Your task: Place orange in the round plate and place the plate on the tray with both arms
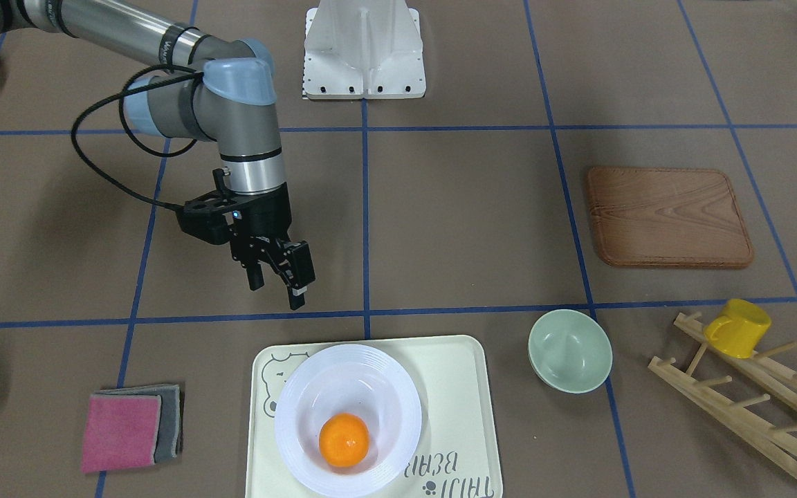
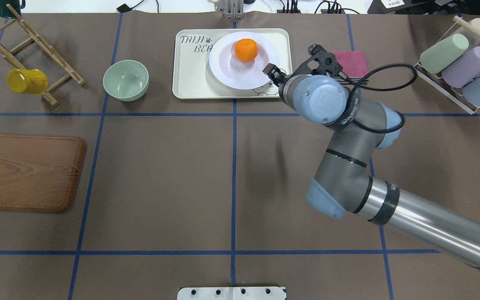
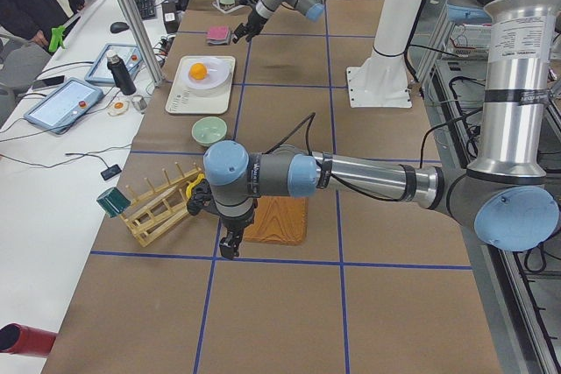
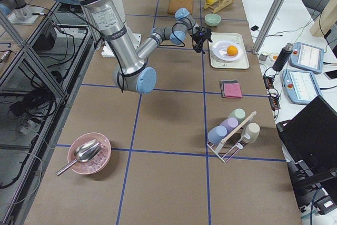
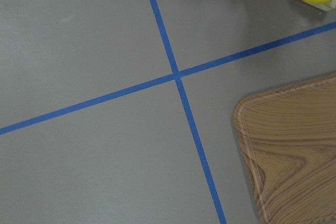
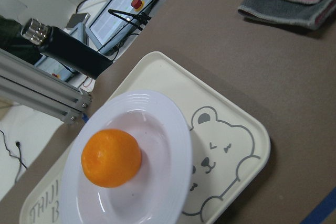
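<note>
The orange [image 1: 344, 440] lies in the white round plate [image 1: 398, 387], and the plate rests on the cream bear-face tray [image 1: 454, 373]. My right gripper [image 1: 276, 294] hangs open and empty above the table, just short of the tray's edge on the robot's side and clear of the plate. The right wrist view looks down on the orange [image 6: 111, 158], the plate [image 6: 168, 129] and the tray [image 6: 236, 145]. My left gripper [image 3: 226, 250] shows only in the exterior left view, low over the table by the wooden board's corner; I cannot tell whether it is open or shut.
A pale-green bowl [image 1: 569, 349] sits beside the tray. A wooden board [image 1: 668, 216], a wooden rack with a yellow mug [image 1: 737, 326], folded pink and grey cloths [image 1: 129, 425] and a rack of cups [image 2: 456, 62] stand around.
</note>
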You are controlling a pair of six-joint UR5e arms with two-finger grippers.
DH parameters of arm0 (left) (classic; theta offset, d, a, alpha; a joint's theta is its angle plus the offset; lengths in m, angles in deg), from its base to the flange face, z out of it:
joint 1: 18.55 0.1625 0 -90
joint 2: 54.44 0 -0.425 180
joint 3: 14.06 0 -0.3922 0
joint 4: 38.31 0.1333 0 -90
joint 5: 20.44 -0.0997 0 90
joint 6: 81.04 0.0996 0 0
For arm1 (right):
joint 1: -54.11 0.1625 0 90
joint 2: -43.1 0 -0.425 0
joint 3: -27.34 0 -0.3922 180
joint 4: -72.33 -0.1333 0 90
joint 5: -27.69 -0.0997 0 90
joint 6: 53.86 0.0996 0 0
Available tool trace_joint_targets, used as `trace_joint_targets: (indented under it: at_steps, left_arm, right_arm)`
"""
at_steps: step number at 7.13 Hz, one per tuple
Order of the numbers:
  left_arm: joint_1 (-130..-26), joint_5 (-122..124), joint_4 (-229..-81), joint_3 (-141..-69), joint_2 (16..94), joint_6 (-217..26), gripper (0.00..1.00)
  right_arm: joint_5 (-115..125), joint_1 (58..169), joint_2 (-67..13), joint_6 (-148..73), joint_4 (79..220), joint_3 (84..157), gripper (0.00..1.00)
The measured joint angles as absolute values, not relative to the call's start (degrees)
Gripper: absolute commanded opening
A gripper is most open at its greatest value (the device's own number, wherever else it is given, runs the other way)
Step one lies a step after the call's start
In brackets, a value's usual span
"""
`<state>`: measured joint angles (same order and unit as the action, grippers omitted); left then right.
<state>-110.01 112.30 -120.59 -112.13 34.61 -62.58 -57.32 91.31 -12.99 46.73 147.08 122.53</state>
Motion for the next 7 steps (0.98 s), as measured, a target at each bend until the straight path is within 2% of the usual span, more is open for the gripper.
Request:
trace_joint_targets:
  at_steps: [2,7]
  left_arm:
    - [-110.0,112.2,-120.3,-112.2,33.0,-65.9,0.99]
    - [-110.1,111.7,-120.4,-116.1,31.0,-72.6,0.99]
  right_arm:
    - [-73.5,101.7,-19.0,26.4,153.5,128.7,1.00]
    - [-94.4,128.0,-39.9,-28.9,155.1,129.4,1.00]
